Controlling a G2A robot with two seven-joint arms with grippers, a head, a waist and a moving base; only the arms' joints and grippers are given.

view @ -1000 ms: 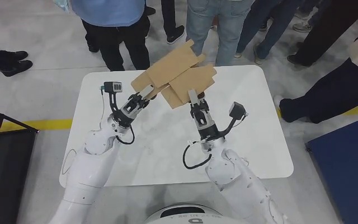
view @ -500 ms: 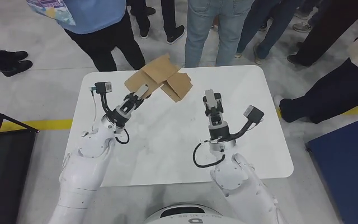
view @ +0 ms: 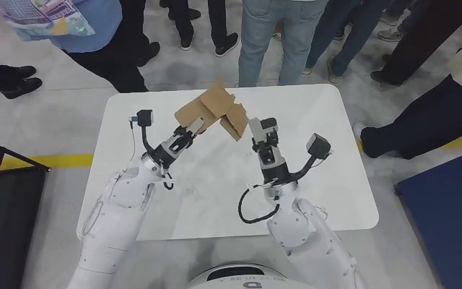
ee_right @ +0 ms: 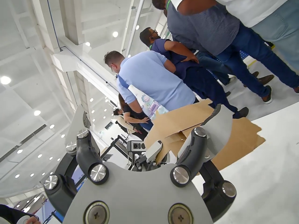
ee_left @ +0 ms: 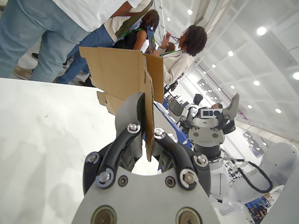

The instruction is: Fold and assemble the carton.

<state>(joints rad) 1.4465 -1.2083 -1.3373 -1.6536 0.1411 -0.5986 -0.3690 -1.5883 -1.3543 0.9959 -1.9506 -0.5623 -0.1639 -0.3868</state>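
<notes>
While left pincer [ee_left: 145,110] grips the carton [ee_left: 121,71], right pincer [ee_right: 150,114] gapes, apparently apart.

One table [view: 339,166]: white, rectangular top, rounded corners, faint grey scuffs and smudges across the surface. One carton [view: 209,108]: brown cardboard, partly folded, flaps spread, held over the far edge near its middle; whether a lower flap touches the surface cannot be told.
</notes>
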